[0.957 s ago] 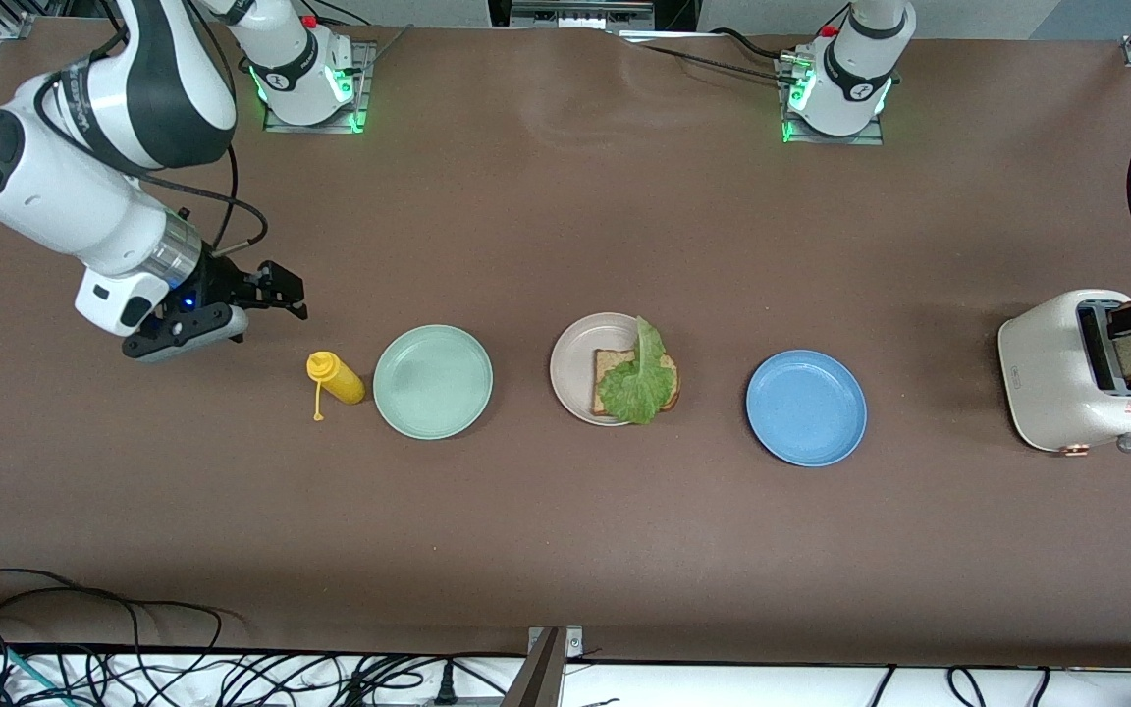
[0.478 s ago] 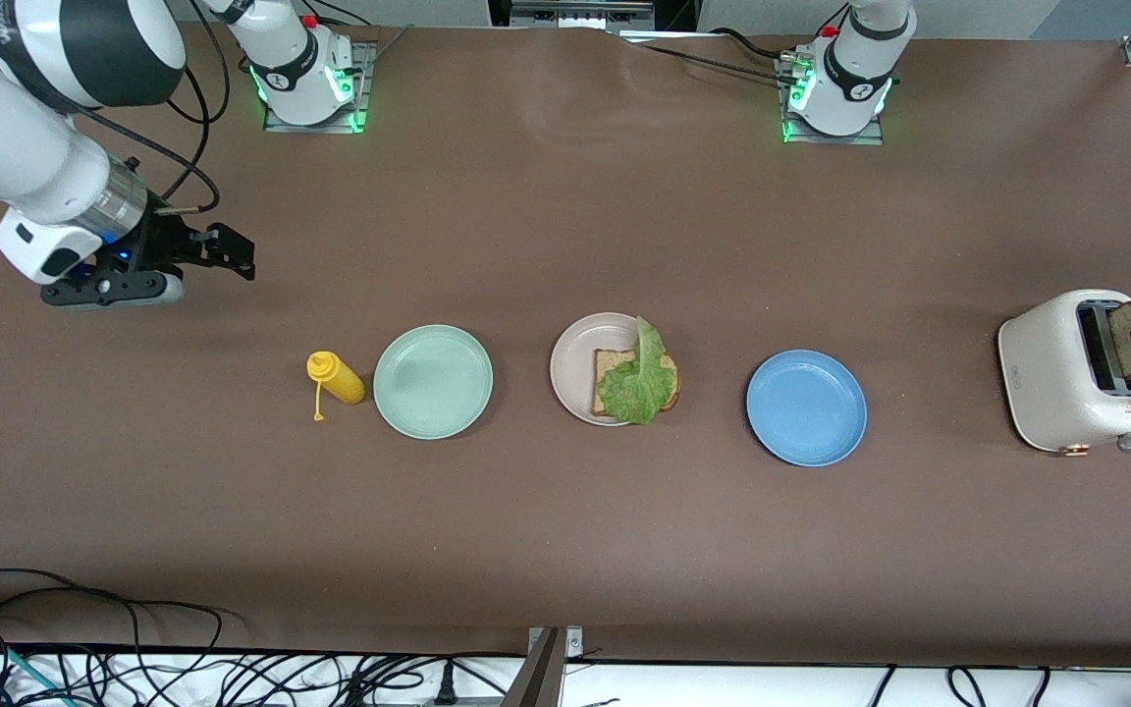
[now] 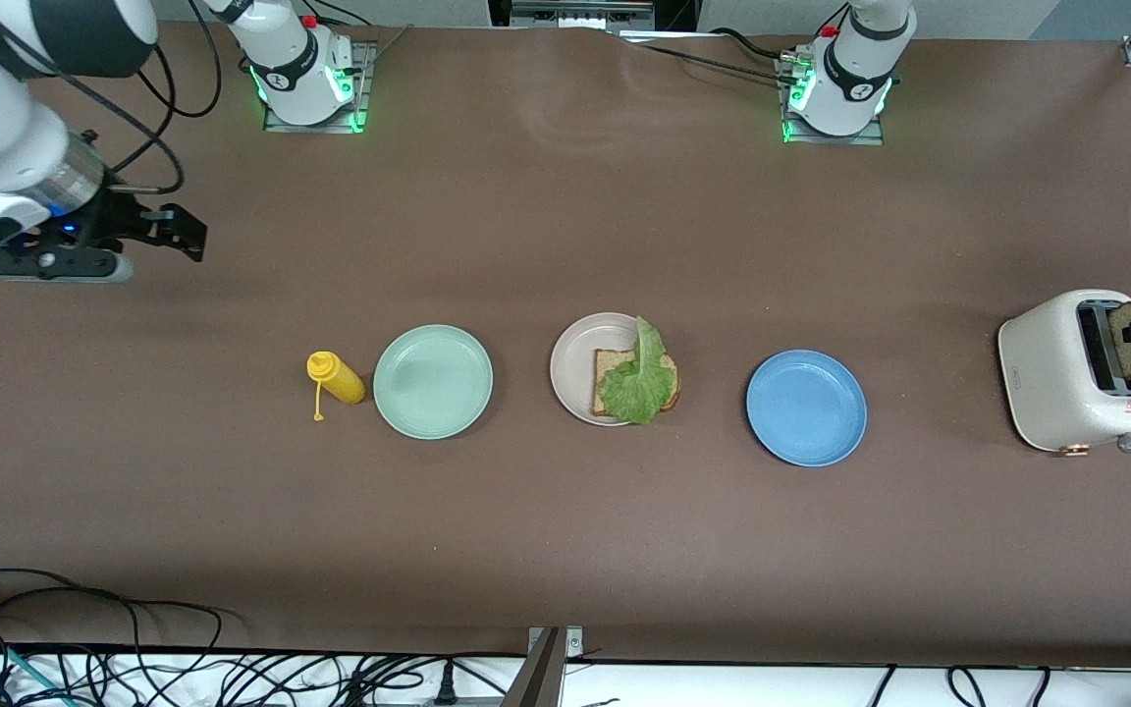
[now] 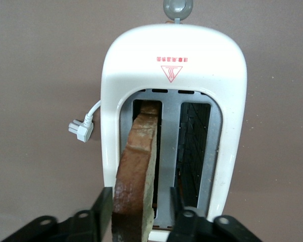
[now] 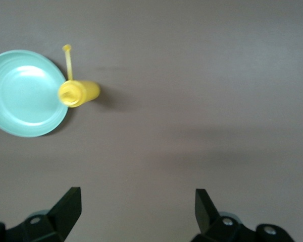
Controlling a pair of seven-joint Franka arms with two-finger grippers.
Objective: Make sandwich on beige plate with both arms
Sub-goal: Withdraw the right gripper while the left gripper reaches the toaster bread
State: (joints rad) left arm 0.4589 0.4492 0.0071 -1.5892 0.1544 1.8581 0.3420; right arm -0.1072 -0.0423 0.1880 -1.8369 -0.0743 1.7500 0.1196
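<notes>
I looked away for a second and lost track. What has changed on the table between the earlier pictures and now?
The right gripper, open and empty, pulled away from the yellow squeeze bottle toward the right arm's end of the table. The left gripper started closing on the bread slice standing in the toaster. The beige plate with bread and lettuce, and the other plates, stayed put.
</notes>
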